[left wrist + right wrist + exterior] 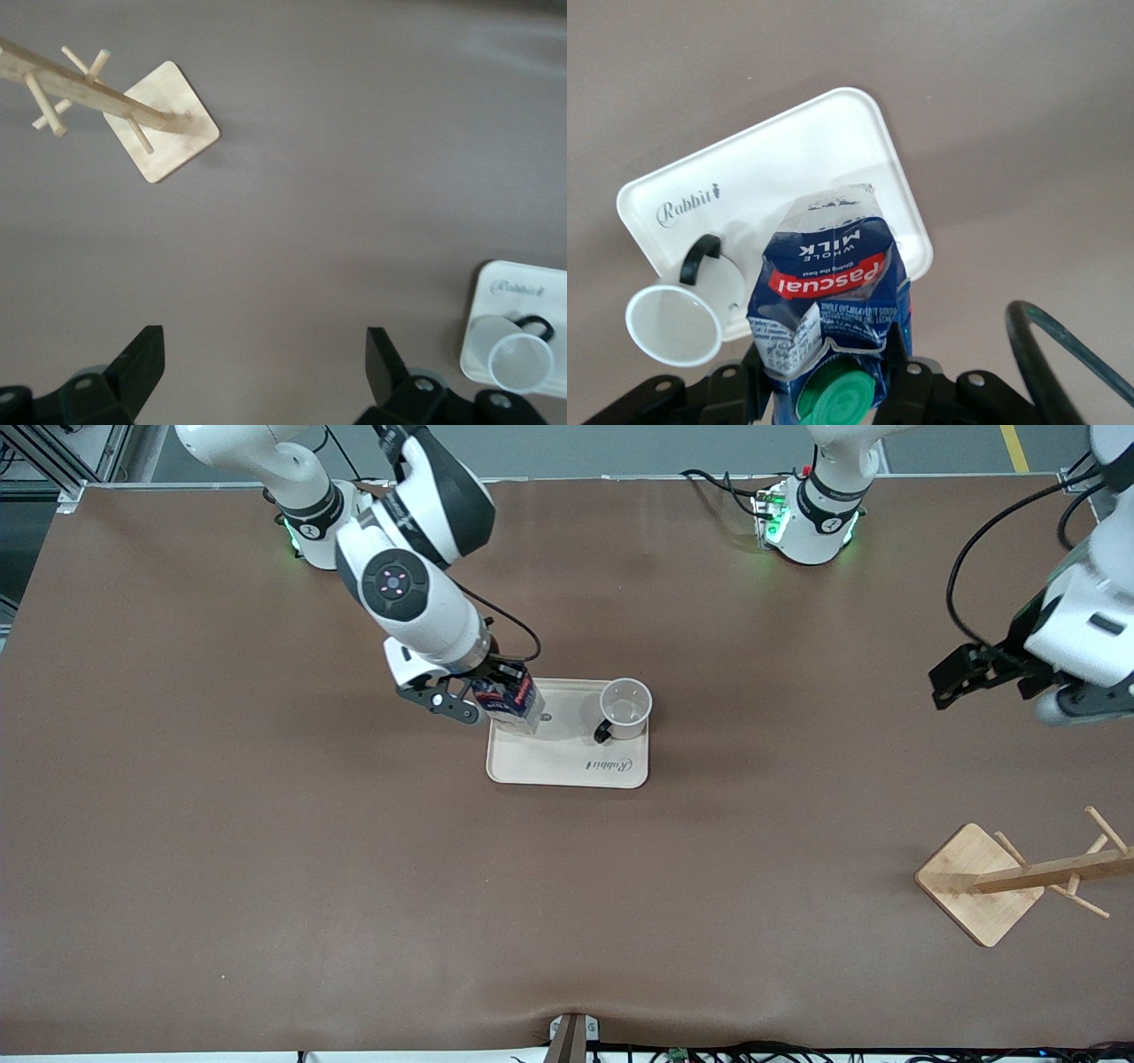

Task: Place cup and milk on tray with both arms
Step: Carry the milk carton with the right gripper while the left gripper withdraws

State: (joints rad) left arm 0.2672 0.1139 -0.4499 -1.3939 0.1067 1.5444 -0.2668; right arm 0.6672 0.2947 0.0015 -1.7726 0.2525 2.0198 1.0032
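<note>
The beige tray (567,766) lies mid-table, with "Rabbit" script on it. The white cup (625,708) with a black handle stands upright on the tray, on its half toward the left arm's end. My right gripper (496,700) is shut on the top of the dark blue milk (512,701) carton, which leans over the tray's edge toward the right arm's end. In the right wrist view the milk (828,283) with its green cap sits between the fingers, over the tray (788,168) and beside the cup (678,323). My left gripper (941,686) hangs open and holds nothing, over bare table at the left arm's end.
A wooden mug rack (979,886) with a square base and pegs stands near the left arm's end, nearer the front camera than the tray. The left wrist view shows that rack (168,124), and also the tray (518,283) with the cup (518,359) on it.
</note>
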